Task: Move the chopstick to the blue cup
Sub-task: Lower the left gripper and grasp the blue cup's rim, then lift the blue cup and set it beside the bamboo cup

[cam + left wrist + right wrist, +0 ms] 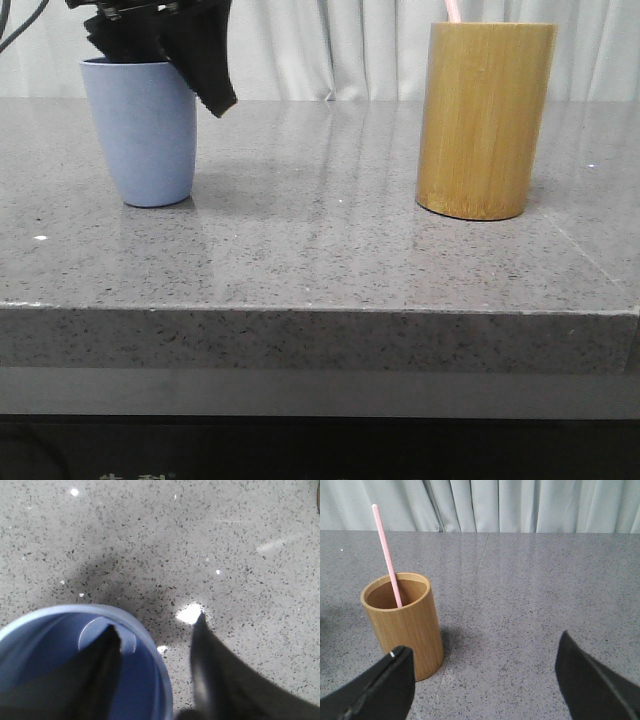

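The blue cup (140, 135) stands upright at the table's left. In the left wrist view, its bare round bottom (97, 630) shows. My left gripper (170, 45) hangs over the cup's right rim, open and holding nothing. One of its fingers (107, 665) is over the cup's mouth and the other is outside the wall. A single pink chopstick (387, 555) leans inside the bamboo cup (402, 625), and its tip pokes out at the top (452, 9). My right gripper (484, 645) is open and empty, near that bamboo cup and off to its side.
The bamboo cup (485, 120) stands at the right of the grey speckled stone table (320, 230). The table's front edge (320, 310) runs across the front view. Pale curtains (330, 45) hang behind the table.
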`<state>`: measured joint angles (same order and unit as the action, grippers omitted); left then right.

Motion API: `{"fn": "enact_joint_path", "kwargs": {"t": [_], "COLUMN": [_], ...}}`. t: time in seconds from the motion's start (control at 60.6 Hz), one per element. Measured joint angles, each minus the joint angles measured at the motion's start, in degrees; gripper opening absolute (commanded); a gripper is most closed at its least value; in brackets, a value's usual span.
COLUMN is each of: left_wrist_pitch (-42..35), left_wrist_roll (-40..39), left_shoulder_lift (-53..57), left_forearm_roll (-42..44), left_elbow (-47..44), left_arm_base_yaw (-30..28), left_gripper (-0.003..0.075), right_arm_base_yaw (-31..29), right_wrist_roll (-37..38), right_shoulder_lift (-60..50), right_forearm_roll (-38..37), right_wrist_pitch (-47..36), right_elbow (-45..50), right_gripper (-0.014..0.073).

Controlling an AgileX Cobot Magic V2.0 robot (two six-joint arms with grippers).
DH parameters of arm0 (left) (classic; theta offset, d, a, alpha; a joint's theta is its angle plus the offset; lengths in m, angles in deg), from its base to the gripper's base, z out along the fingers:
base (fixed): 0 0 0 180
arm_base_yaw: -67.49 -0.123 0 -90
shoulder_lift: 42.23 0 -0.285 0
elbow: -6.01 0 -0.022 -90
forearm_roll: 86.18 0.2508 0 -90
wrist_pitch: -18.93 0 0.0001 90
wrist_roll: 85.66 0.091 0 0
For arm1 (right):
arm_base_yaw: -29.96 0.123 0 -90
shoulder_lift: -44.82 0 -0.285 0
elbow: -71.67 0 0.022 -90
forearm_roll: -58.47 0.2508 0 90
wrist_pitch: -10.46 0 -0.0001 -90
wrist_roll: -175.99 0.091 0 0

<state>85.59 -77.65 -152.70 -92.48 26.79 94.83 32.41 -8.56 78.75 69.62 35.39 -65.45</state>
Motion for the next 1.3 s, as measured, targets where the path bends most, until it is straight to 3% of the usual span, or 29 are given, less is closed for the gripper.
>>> {"fn": "enact_joint_path", "kwargs": {"t": [0.116,0.528,0.941,1.304], "left_wrist_pitch": [-0.11,4.69,5.19,5.32], "left_wrist_roll": [0.00,0.00,0.00,0.00], "left_shoulder_lift": [-0.04,-0.13,-6.04,-10.90], "left_forearm_roll": [0.10,0.45,0.25,-2.09], "left_elbow": [0.00,5.09,17.34,18.41], "left_arm_base_yaw": [0.00,1.79,11.29,14.22], "left_gripper": [-0.0020,-0.0018,-0.0019,-0.0015], "right_arm_base_yaw": [0.00,0.00,0.00,0.00], "right_wrist_roll": [0.00,0.00,0.00,0.00], "right_shoulder_lift": [0.00,0.00,0.00,0.00], "right_forearm_roll": [0.00,0.09,0.09,0.09], "right_wrist_pitch": [0.00,0.00,0.00,0.00], "right_elbow": [0.00,0.00,0.00,0.00], "right_gripper": [0.0590,0.0578,0.0578,0.0578]}}
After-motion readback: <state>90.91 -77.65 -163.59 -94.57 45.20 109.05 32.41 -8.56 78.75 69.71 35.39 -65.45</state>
